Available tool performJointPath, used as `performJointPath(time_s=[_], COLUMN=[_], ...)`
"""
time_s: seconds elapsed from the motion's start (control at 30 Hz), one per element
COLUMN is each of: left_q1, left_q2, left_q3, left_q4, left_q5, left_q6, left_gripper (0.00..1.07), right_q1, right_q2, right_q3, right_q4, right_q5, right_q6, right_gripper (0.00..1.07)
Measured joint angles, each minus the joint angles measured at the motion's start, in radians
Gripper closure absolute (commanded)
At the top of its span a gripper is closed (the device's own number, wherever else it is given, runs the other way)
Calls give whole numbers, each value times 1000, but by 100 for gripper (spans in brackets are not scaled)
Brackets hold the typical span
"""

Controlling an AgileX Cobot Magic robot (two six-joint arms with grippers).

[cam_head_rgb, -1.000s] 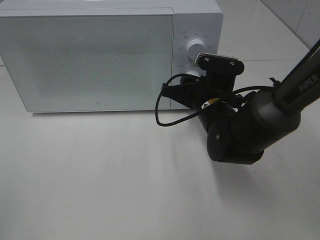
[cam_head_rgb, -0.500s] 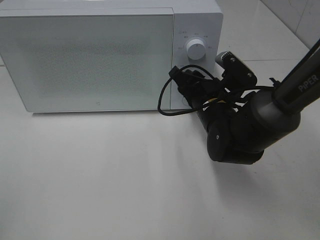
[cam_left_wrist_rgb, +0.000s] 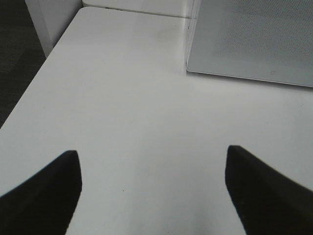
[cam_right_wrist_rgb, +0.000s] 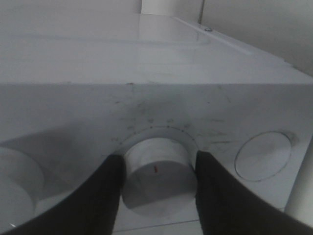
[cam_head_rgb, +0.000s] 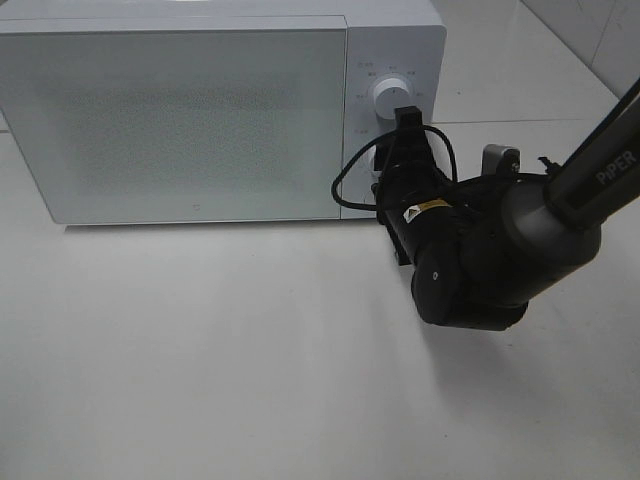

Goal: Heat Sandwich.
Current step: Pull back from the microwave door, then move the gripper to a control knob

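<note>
Right gripper (cam_right_wrist_rgb: 159,159) clamps the lower knob (cam_right_wrist_rgb: 156,183) of the microwave (cam_head_rgb: 395,35), one finger on each side. Left gripper (cam_left_wrist_rgb: 151,152) is wide open over the table (cam_left_wrist_rgb: 127,98). Door (cam_head_rgb: 180,120) shut; sandwich in no view, can't tell where.

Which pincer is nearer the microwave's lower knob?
Right. The right pincer grips the lower knob between its fingers; the left pincer hangs open over the table, beyond the microwave's opposite end.
</note>
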Motion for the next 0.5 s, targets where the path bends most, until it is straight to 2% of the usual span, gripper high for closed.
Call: performJointPath(time_s=[0.3, 0.5], left_q1=[0, 0], left_q2=[0, 0], left_q3=[0, 0], left_q4=[0, 0], left_q5=[0, 0], left_q6=[0, 0], left_gripper=[30, 30], right_q1=[0, 0], right_q2=[0, 0], right_q3=[0, 0], right_q4=[3, 3], right_q5=[1, 2], right_q6=[388, 499], right_gripper=[107, 107])
